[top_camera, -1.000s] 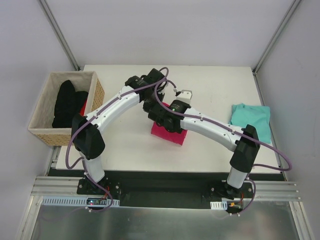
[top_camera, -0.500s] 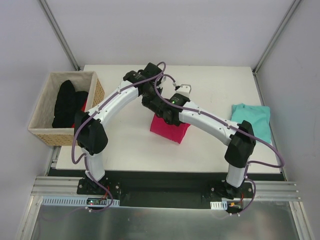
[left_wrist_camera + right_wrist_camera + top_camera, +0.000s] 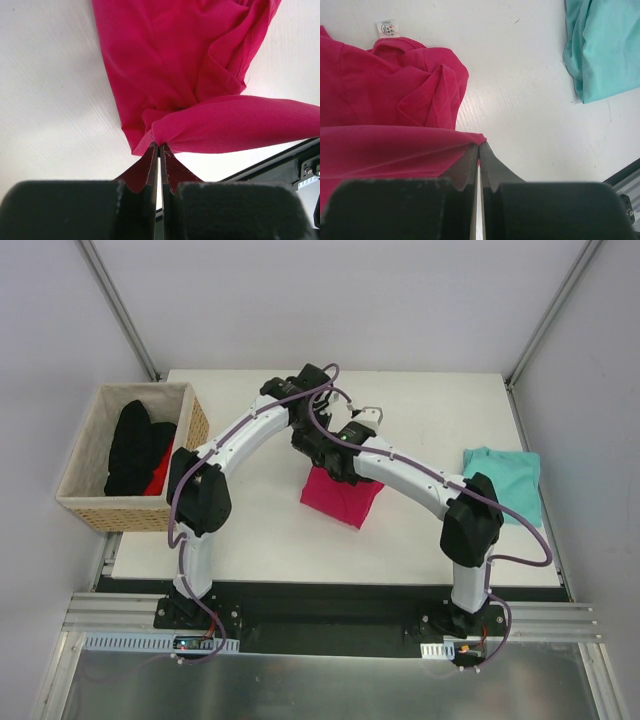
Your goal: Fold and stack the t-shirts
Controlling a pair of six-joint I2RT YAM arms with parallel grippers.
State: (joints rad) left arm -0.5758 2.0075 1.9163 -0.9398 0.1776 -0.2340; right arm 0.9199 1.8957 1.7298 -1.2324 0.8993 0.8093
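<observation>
Left pincer (image 3: pixel 159 146), right pincer (image 3: pixel 479 145) nip magenta t-shirt (image 3: pixel 165 60) — soft, creased (bunched folds).

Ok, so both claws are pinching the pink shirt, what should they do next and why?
Probably carry the pinched edge across the rest of the pink t-shirt and lay it down. Both the left gripper and right gripper are shut on a lifted fold, while the rest lies on the table.

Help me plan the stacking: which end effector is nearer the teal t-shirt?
Right. The right end effector pinches the pink t-shirt on the side toward the teal t-shirt; the left end effector pinches it farther away.
</observation>
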